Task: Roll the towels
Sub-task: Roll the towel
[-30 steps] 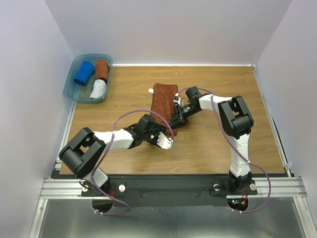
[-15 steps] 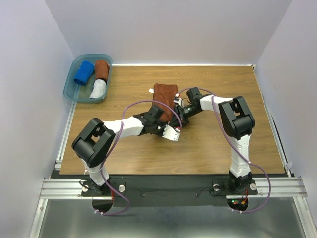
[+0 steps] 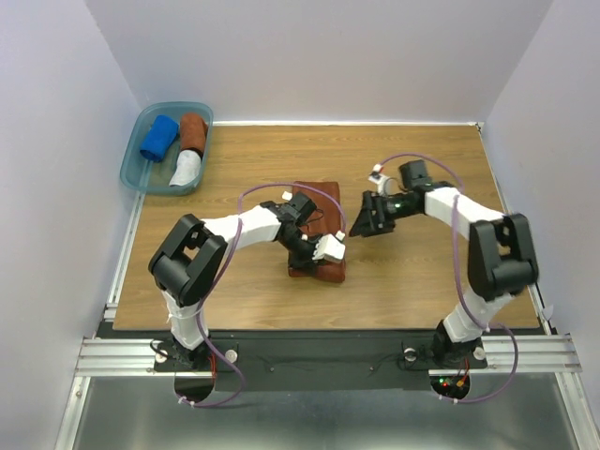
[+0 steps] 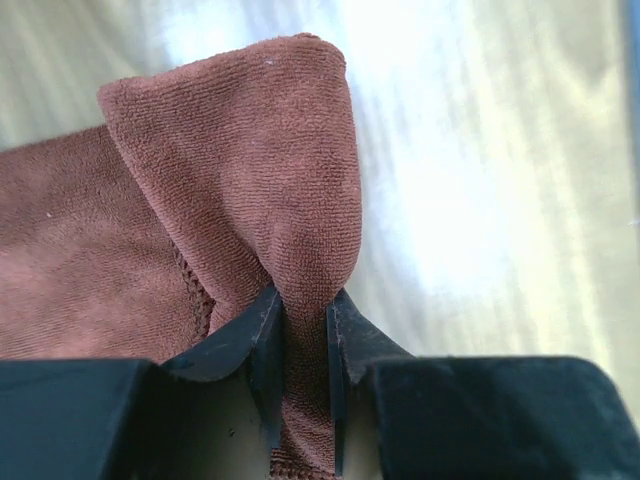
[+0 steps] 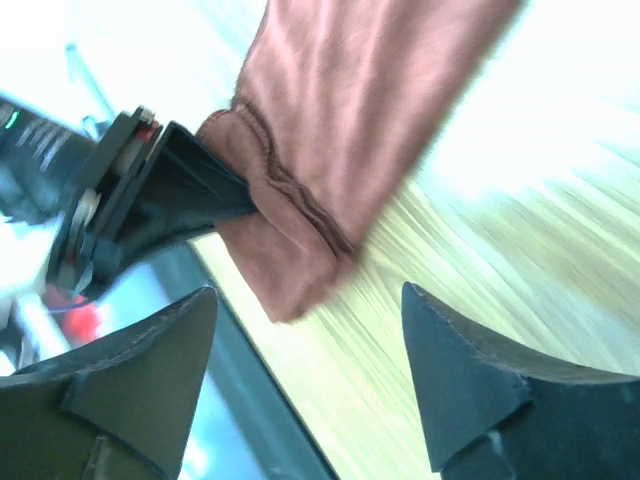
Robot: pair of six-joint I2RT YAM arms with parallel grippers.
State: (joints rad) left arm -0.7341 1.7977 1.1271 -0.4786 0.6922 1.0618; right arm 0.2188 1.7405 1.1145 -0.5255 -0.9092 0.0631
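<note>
The rust-brown towel lies in the middle of the wooden table. It also fills the left wrist view. My left gripper is shut on a pinched fold at the towel's near edge, left of its middle, the cloth squeezed between both fingers. My right gripper is open and empty, just right of the towel; its view shows the towel and the left gripper holding it. A rolled rust-brown towel and a rolled light grey towel lie in the tub.
A translucent blue plastic tub stands at the table's back left corner; it also holds a rolled blue towel. White walls close in the table on three sides. Purple cables loop over both arms.
My left gripper has swung right and taken hold of the towel's near edge, left of its middle, and the towel has shifted toward the near edge. My right gripper has let go, opened and drawn back to the right.
</note>
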